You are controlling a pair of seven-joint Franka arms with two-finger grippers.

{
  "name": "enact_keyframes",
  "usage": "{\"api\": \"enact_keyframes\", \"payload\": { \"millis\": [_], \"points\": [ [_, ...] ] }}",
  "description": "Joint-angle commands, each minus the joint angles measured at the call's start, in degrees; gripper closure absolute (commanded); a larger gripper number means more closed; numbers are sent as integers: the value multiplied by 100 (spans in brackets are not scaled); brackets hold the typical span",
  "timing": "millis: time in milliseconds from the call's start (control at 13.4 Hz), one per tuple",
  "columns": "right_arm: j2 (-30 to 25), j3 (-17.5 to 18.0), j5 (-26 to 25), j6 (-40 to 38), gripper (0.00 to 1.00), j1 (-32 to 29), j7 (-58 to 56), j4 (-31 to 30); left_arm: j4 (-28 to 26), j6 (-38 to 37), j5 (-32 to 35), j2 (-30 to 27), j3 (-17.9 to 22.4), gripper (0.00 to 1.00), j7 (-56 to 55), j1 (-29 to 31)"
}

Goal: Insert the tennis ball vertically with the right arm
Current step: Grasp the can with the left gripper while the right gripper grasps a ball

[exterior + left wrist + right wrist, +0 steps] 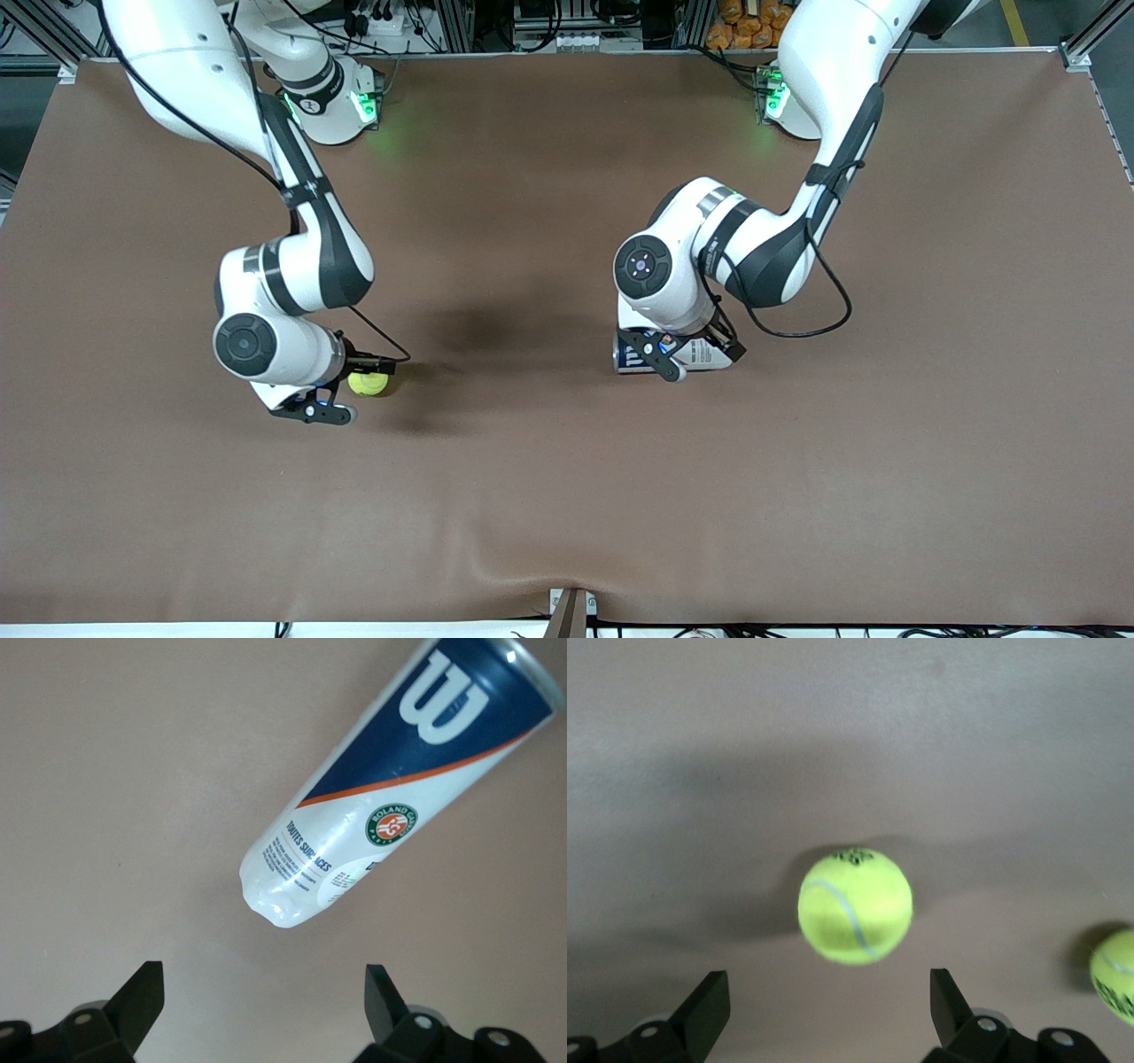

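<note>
Claws (824, 1005) (261, 1005) both spread — over brown table (532, 496).

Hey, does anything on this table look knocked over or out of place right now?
Yes: the tennis ball can lies on its side on the brown table, under the left gripper, whose jaws are open. For a vertical insert it would need to stand upright. The right gripper, also open, is over a tennis ball; a second ball lies beside it.

There were two arms, each with one end effector (824, 1014) (261, 1005), two yellow balls (855, 905) (1116, 974) in the right wrist view though only one in the front view, one can (390, 788), and one brown surface (532, 496).
</note>
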Motion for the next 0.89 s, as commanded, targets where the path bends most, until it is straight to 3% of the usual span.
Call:
{"api": "enact_keyframes", "payload": {
  "millis": [0,298,596,746,820],
  "points": [
    [296,-13,53,99,0,1,-347,123,132,96,137,137,20,0,612,2],
    [410,-13,62,108,0,-69,-745,53,150,193,496,339,21,0,1708,2],
    [463,-13,114,169,0,-78,-710,62,141,194,516,488,29,0,1748,-181],
    [463,-13,123,169,64,-96,-692,71,158,194,716,619,126,0,1432,-550],
    [463,-13,132,169,73,-166,-692,88,158,194,909,672,135,0,1500,-552]
  ]
}}
